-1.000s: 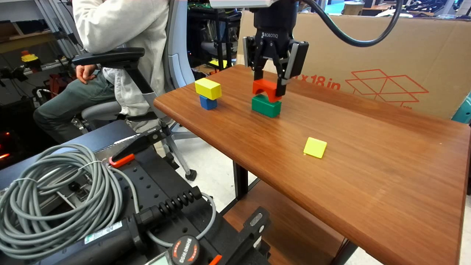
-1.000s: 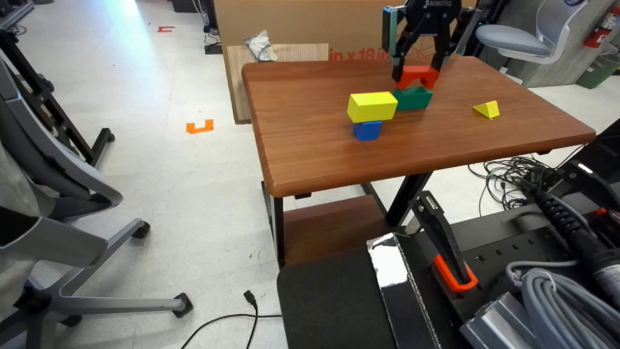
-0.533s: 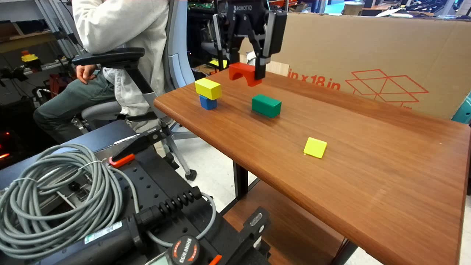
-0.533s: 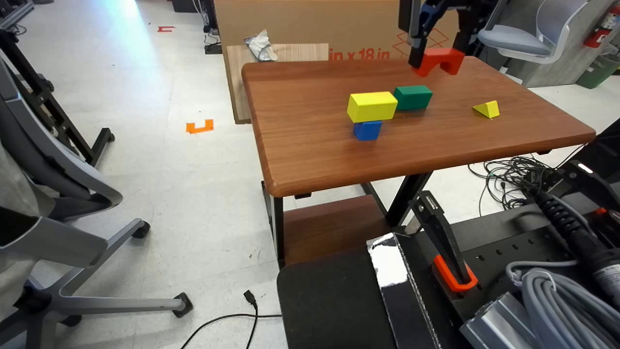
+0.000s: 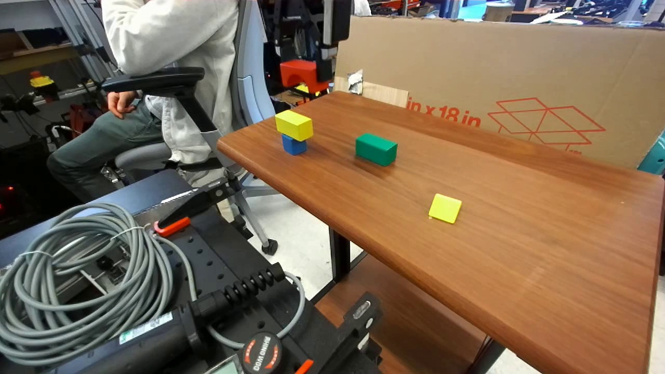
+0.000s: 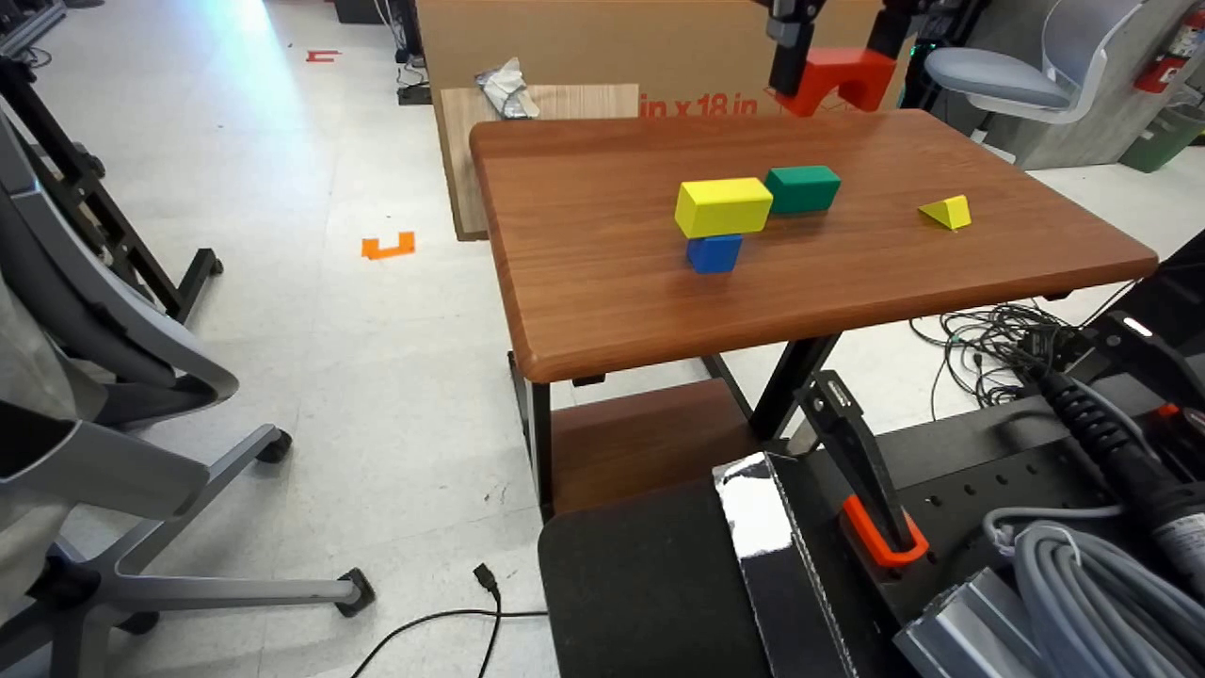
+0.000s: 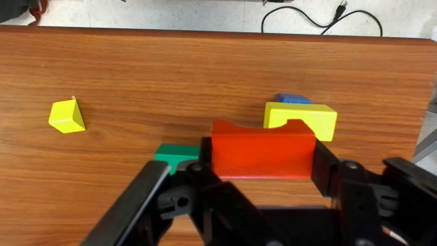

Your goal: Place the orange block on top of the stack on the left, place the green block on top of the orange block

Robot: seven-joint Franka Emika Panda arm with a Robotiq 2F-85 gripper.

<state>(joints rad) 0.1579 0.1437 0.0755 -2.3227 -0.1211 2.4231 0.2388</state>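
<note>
Above the brown wood-grained table [image 5: 519, 244], the black two-finger gripper [image 7: 262, 153] grasps the orange-red arched block [image 6: 841, 68] by its ends; the dark-green rectangular block [image 5: 376, 149] and yellow-over-blue block stack [image 5: 294, 131] stand apart on its surface

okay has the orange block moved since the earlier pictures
Yes. In an exterior view, the orange block has gone up and leftward, away from the green block, which stayed put.

In an exterior view: orange block [image 5: 300, 70] lifted off the green block [image 5: 376, 150], where it sat a second ago, and carried toward ten o'clock; now in the air, well apart. Fingers [image 5: 324, 66] risen with it. Green block's top face now exposed.
</note>
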